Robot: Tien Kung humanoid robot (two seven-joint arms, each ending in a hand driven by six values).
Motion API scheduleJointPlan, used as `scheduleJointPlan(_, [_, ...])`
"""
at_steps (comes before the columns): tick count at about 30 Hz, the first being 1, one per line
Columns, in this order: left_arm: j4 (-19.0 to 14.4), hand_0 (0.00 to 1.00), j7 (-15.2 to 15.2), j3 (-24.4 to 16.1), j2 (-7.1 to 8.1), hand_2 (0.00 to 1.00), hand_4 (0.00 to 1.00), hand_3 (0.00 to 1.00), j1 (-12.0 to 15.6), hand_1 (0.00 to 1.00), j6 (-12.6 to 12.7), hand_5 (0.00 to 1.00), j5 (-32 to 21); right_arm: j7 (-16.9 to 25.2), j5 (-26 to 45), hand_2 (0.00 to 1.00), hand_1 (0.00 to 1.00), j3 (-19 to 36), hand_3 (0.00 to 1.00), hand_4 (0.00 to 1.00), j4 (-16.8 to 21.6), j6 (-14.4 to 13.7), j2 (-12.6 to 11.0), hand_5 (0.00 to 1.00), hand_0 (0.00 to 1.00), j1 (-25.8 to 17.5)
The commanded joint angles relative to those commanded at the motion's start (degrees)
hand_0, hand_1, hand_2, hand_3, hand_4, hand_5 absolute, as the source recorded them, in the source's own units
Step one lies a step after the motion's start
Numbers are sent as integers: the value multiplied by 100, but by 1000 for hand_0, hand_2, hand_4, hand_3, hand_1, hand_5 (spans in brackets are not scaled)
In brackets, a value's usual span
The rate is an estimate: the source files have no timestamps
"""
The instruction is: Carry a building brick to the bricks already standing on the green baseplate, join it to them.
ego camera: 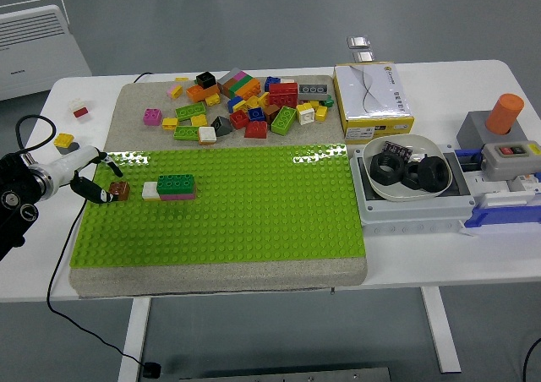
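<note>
A green baseplate (254, 204) lies on the table. On its left part stand a white brick (151, 191) and a green brick on a pink one (176, 186), joined in a row. A brown brick (119, 190) sits on the plate just left of the white one, a small gap between them. My left hand (95, 179) comes in from the left edge, its black fingertips (103, 196) curled at the brown brick's left side and touching it. The right arm is out of view.
A pile of loose coloured bricks (245, 103) lies on the grey mat behind the plate. A yellow and white box (372, 99), a white bowl of black nuts (406, 171) and a button box with an orange cylinder (503, 137) stand at the right. Small bricks (79, 109) lie at the far left.
</note>
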Motion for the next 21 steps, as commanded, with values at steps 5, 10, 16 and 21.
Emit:
scheduleJointPlan(5, [15, 998, 4, 25, -15, 977, 846, 600, 4, 987, 10, 2, 38, 1, 22, 780, 730, -22, 791, 834, 0, -3, -4, 998, 706, 4])
scheduleJointPlan(10, [27, 998, -1, 66, -37, 998, 847, 600, 15, 998, 40, 2, 100, 0, 63, 779, 729, -61, 791, 834, 0, -10, -8, 998, 706, 9])
scheduleJointPlan(16, [36, 998, -29, 69, -57, 998, 852, 602, 32, 998, 133, 2, 220, -1, 95, 780, 728, -90, 790, 835, 0, -16, -9, 998, 707, 9])
scheduleJointPlan(21, [52, 998, -46, 73, -70, 998, 855, 606, 40, 998, 176, 2, 254, -2, 111, 780, 726, -107, 791, 835, 0, -20, -9, 998, 707, 9])
